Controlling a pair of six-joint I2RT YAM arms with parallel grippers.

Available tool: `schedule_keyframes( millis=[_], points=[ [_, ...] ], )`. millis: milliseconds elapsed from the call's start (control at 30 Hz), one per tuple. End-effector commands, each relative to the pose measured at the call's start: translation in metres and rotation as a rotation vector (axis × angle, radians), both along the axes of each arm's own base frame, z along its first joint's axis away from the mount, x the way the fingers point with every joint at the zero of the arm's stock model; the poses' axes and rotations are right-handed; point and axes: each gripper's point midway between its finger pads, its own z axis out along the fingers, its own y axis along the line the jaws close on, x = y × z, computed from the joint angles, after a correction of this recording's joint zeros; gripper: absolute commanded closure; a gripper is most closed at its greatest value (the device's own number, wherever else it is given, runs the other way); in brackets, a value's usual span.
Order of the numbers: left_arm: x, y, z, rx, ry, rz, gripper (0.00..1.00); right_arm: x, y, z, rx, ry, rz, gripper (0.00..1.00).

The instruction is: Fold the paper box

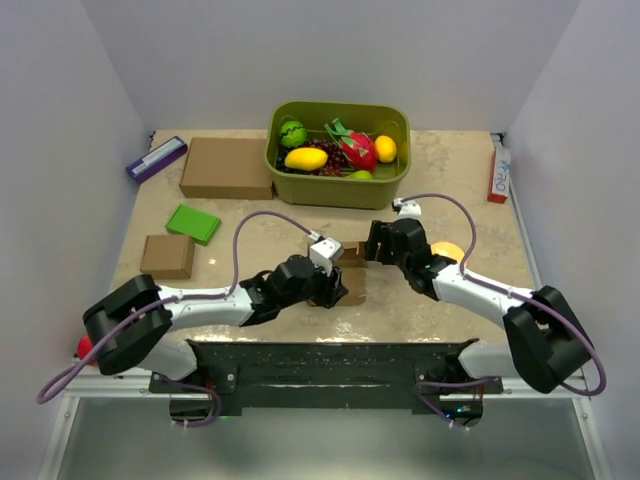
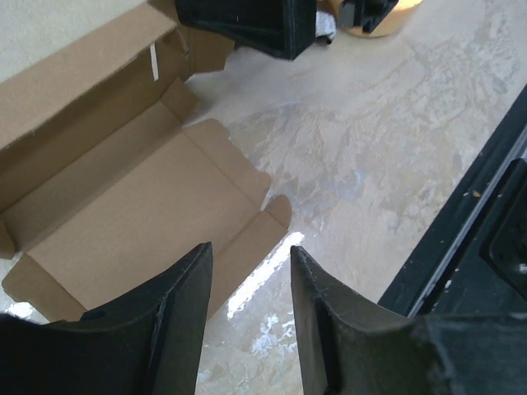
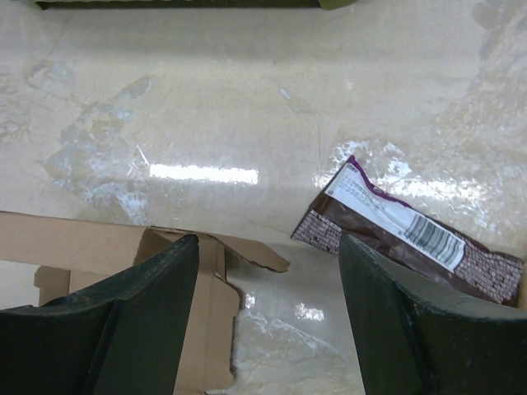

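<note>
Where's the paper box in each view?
Top external: paper box at centre, just below the middle.
Left wrist: left half, unfolded.
Right wrist: lower left.
Shared landmark: the beige marbled table under it in all three views.

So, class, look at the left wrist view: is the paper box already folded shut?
No, the paper box lies open, with its inside panel and side flaps spread out.
</note>
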Motion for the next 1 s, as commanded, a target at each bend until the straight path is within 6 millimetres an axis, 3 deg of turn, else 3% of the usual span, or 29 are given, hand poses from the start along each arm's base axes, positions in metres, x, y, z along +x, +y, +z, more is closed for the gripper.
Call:
schedule_keyframes(
  millis=[0,233,433,700,967],
  points=[
    [0.004,0.002,-0.012,-0.018,-0.027,0.027,0.55,0.020,0.012,0.022,0.018,-0.112,0.046,0.29],
    [-0.006,0.016,-0.066,0.080,0.069,0.045,0.61,0.020,0.019,0.011,0.004,-0.101,0.097,0.34],
    [-0.007,0.039,-0.096,0.181,0.110,0.115,0.67,0.022,0.022,0.001,-0.025,-0.099,0.132,0.39],
    [-0.012,0.055,-0.108,0.232,0.126,0.138,0.75,0.028,0.020,-0.004,-0.062,-0.108,0.150,0.46],
    [-0.014,0.058,-0.111,0.249,0.127,0.133,0.76,0.029,0.027,-0.002,-0.065,-0.124,0.211,0.54]
  ],
)
